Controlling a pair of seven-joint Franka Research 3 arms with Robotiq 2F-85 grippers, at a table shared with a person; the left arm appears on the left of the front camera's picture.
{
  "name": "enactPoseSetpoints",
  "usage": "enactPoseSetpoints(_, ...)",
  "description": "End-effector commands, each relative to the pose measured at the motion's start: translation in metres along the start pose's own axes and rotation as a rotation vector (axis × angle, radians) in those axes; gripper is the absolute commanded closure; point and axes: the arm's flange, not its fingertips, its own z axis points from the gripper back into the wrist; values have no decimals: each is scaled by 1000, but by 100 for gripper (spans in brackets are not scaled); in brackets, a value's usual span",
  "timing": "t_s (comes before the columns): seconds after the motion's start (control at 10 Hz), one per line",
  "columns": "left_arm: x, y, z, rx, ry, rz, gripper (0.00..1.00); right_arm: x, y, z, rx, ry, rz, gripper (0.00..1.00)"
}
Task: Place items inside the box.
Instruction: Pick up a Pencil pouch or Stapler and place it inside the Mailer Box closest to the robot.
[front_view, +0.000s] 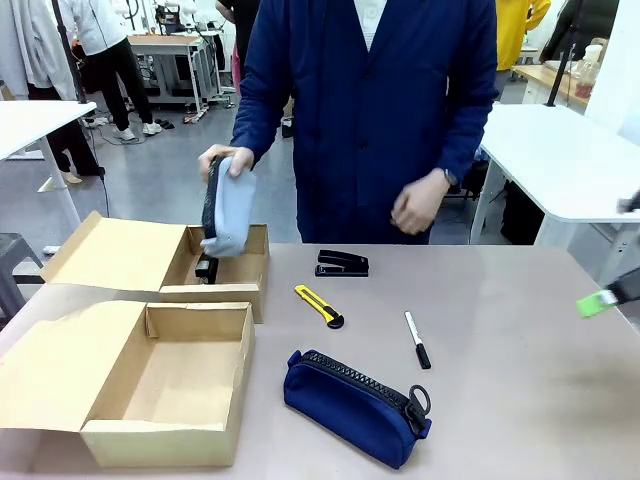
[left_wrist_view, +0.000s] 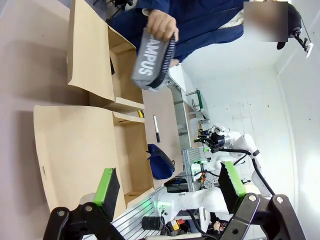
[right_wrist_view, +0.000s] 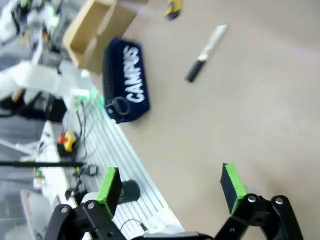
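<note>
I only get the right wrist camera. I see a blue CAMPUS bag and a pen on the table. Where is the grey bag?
Observer: A person's hand holds the grey pouch upright over the far box.
Operator: Is anything in that box?
Observer: There is something black inside it, under the pouch; I can't tell what.
Operator: Any stapler out on the table?
Observer: Yes, a black stapler lies on the table, beyond the utility knife.

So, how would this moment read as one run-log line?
person's hand: holds grey pouch over far box | left gripper: open | right gripper: open | navy pouch: on table
</note>
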Motion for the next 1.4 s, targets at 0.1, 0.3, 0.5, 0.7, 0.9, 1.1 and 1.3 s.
enactPoseSetpoints(0.1, 0, -2, 0, -19, -10, -19, 0, 13, 33, -82, 50, 226, 160, 0)
enactPoseSetpoints(0.3, 0, -2, 0, -19, -10, -19, 0, 19, 18, -36, 37, 90, 65, 0)
enactPoseSetpoints(0.5, 0, -2, 0, -19, -10, -19, 0, 33, 47, -88, 19, 243, 111, 0)
enactPoseSetpoints(0.7, 0, -2, 0, -19, -10, -19, 0, 61, 90, -129, -148, 188, 131, 0)
enactPoseSetpoints(0.9, 0, -2, 0, -19, -10, -19, 0, 80, 116, -164, -272, 248, 283, 0)
enactPoseSetpoints(1.1, 0, -2, 0, -19, -10, -19, 0, 90, 135, -204, -236, 300, 298, 0)
enactPoseSetpoints(1.3, 0, -2, 0, -19, -10, -19, 0, 87, 168, -230, -240, 319, 318, 0)
